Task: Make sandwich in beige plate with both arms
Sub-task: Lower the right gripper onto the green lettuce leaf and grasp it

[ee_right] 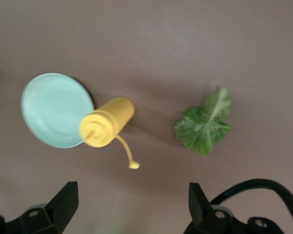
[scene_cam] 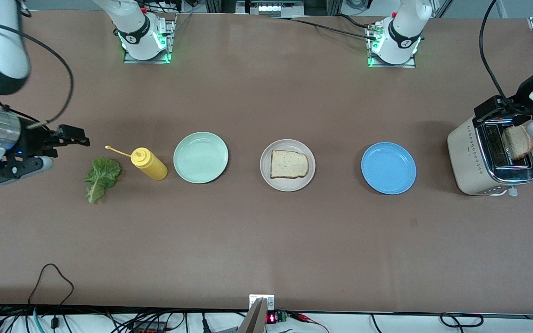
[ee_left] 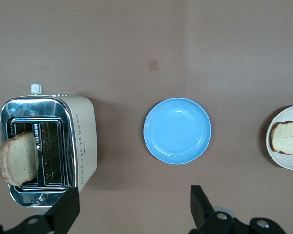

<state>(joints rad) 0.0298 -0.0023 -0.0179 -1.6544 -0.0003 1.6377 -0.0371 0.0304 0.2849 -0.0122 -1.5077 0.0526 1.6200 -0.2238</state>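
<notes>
I read both jaw pairs spread, empty. Left gripper [ee_left: 132, 207] over brown counter [ee_left: 185, 39] beside cream toaster [ee_left: 80, 139]; right gripper [ee_right: 132, 204] near crinkly green lettuce leaf [ee_right: 203, 124]. Only front view shows round beige plate [scene_cam: 266, 178] whole, holding one pale toast slice [scene_cam: 288, 164].

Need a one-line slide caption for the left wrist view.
Open left gripper above table: toast slice in toaster, empty blue plate, bread on beige plate.

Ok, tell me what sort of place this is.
Probably a robotics lab staged as a kitchen counter: two arm bases bolted to a brown table, loose cables along its edge, and a toaster with plates.
</notes>
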